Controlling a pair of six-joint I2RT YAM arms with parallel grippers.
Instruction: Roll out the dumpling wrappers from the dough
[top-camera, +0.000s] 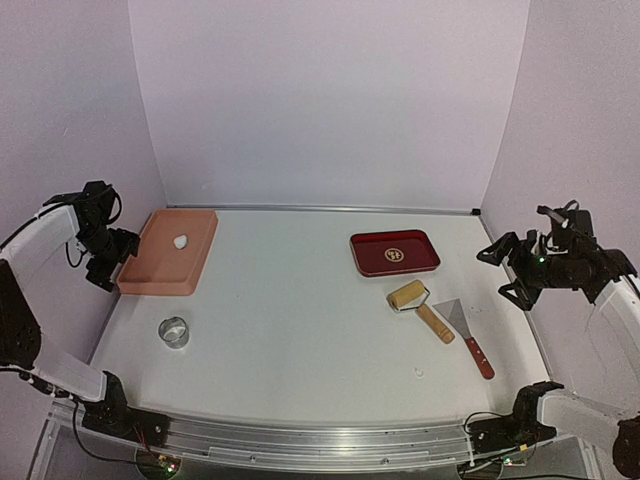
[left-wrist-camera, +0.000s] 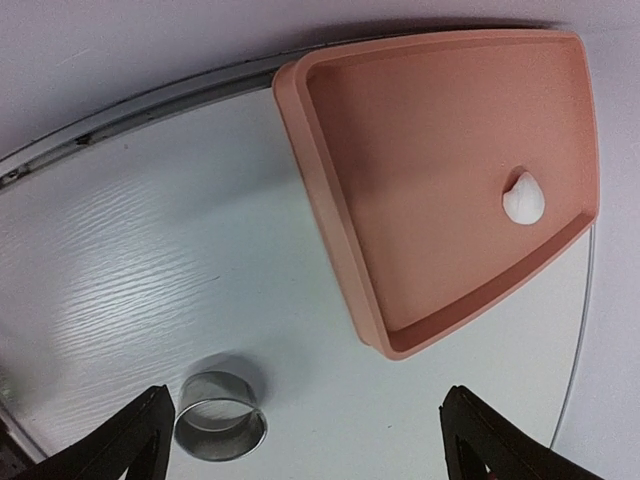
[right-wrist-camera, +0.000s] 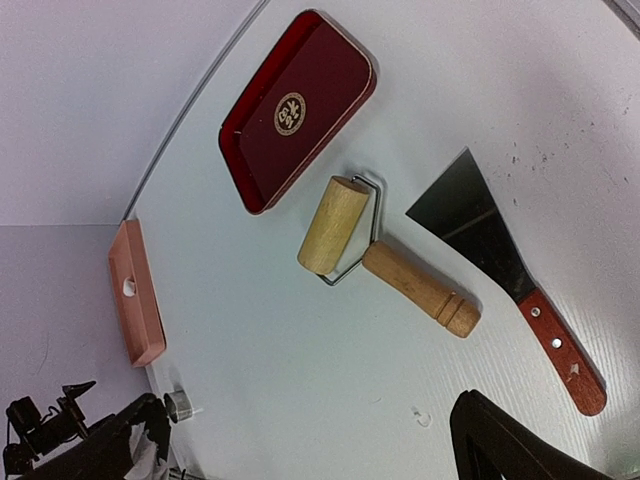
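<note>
The dough is a small white lump lying in a salmon-pink tray at the table's left; the left wrist view shows the dough near the tray's far corner. My left gripper hovers just left of that tray, open and empty. My right gripper hangs at the right edge, open and empty. A wooden roller lies right of centre, also seen from the right wrist. No dumpling wrappers are in view.
A small metal ring stands in front of the pink tray, near my left fingertips. A dark red tray sits behind the roller. A red-handled scraper lies beside it. A tiny white crumb rests on the table.
</note>
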